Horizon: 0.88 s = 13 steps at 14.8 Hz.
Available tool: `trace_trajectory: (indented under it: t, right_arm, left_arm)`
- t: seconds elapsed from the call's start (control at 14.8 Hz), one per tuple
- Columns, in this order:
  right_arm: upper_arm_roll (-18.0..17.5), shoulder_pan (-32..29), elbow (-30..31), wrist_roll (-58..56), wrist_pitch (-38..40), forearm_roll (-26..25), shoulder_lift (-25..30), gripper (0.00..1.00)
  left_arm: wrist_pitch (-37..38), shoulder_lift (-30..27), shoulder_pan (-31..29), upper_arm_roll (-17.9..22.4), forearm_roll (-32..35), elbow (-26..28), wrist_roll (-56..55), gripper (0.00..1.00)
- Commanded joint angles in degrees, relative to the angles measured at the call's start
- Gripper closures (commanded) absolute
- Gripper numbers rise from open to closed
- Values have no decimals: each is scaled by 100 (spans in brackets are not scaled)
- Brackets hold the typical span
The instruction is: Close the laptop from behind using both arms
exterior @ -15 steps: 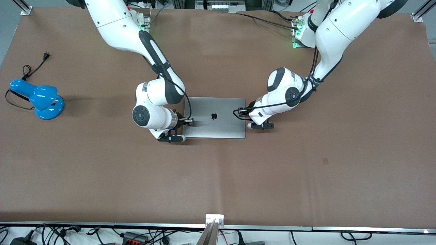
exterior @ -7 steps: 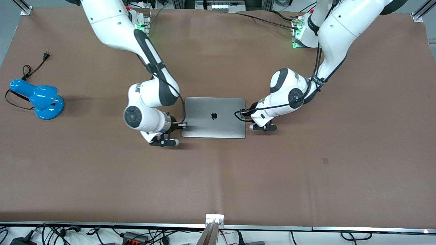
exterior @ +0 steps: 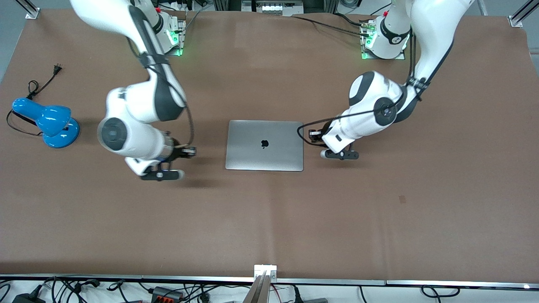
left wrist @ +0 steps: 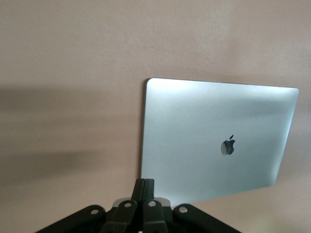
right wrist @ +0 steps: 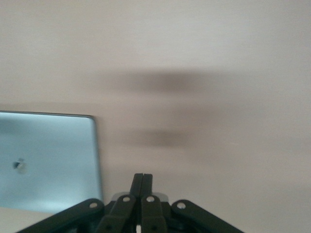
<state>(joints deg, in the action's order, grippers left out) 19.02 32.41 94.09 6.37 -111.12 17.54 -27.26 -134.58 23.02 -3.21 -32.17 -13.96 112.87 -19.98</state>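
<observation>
The silver-grey laptop lies closed and flat in the middle of the brown table, with the black apple logo on its lid facing up. My right gripper is shut and empty. It hangs over bare table beside the laptop, toward the right arm's end. My left gripper is shut and empty, over bare table just off the laptop's edge toward the left arm's end. The left wrist view shows the shut gripper and the lid. The right wrist view shows the shut gripper and part of the lid.
A blue desk lamp with a black cord and plug lies on the table toward the right arm's end. Cables and power strips run along the table's edge nearest the front camera, beside a metal bracket.
Both grippers have moved sideways away from the laptop, the right one much farther than the left. The laptop has stayed closed and in place.
</observation>
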Motion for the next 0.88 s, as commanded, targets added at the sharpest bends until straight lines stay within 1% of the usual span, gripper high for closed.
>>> trace_trajectory:
  t: [0.0,0.07,0.14,0.2,0.27,0.34,0.47,0.54,0.61,0.74,0.81]
  right_arm:
    - [268,28,110,-215,397,-259,334,100]
    - [338,37,101,-215,520,-399,431,94]
    - [348,20,92,-215,591,-592,554,75]
    - [365,20,101,-162,627,-699,642,29]
    - [461,20,92,-205,697,-708,747,0]
    - [566,20,92,-206,758,-717,896,0]
    - [690,20,48,-223,768,-735,1116,0]
    - [734,20,-91,-284,785,-735,1178,0]
    - [804,2,-284,-346,933,-752,1188,0]
    - [901,-33,-846,-591,1381,-953,1161,0]
    - [954,-50,-1022,-767,1566,-1129,1170,0]
  left_arm:
    - [798,-946,5,324,121,112,169,100]
    - [1132,-1209,5,508,130,95,257,100]
    - [1492,-1447,5,692,121,25,371,100]
    - [1948,-1588,5,868,130,-150,424,100]
    - [2414,-1660,5,966,130,-404,425,100]
    - [2871,-1678,-4,1045,121,-711,425,100]
    - [3532,-1695,-4,1308,139,-1213,433,100]
    - [3804,-1713,-13,1397,217,-1424,433,100]
    - [3999,-1783,-13,1484,444,-1635,477,100]
    - [4315,-1993,-13,1512,709,-1865,565,100]
    - [4526,-2142,-22,1634,736,-1935,591,100]
